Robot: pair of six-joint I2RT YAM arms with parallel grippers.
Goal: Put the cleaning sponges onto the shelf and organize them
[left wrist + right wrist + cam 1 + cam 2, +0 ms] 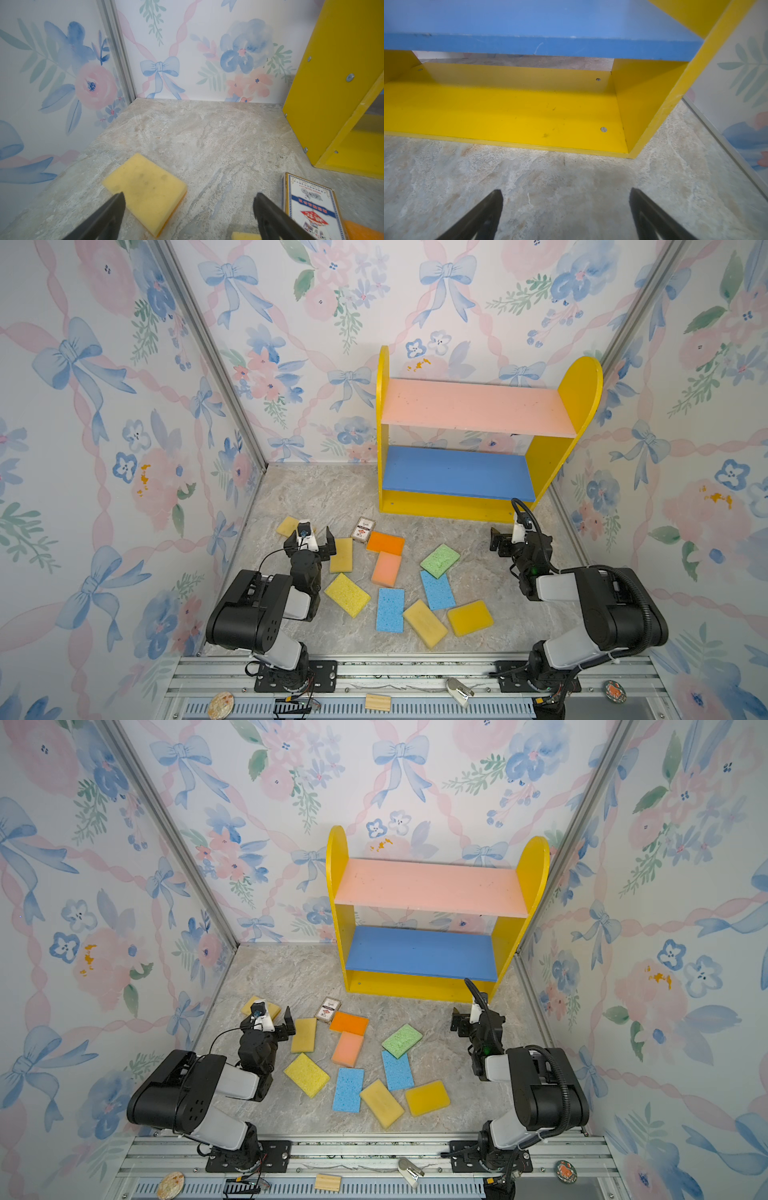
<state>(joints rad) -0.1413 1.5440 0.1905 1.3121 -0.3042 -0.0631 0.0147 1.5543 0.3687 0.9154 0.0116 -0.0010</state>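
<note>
Ten cleaning sponges (437, 590) in yellow, orange, peach, green and blue lie scattered flat on the marbled table (316, 493) in front of the shelf (473, 406). Its pink and blue boards are bare, so none is placed yet and the whole job remains. The left gripper (189, 199) hangs by a pale yellow sponge (145, 187) with jaws spread wide, holding nothing; the right gripper (565, 192), likewise spread and empty, faces the shelf's base.

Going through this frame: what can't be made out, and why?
- Pale yellow sponge: partly hidden behind the left pincer in both top views.
- Card box: cut off by the left wrist view's bottom edge; print unreadable in top views.
- Shelf: pink upper board outside the right wrist view.
- Small silver object on the front rail: too small to identify.
</note>
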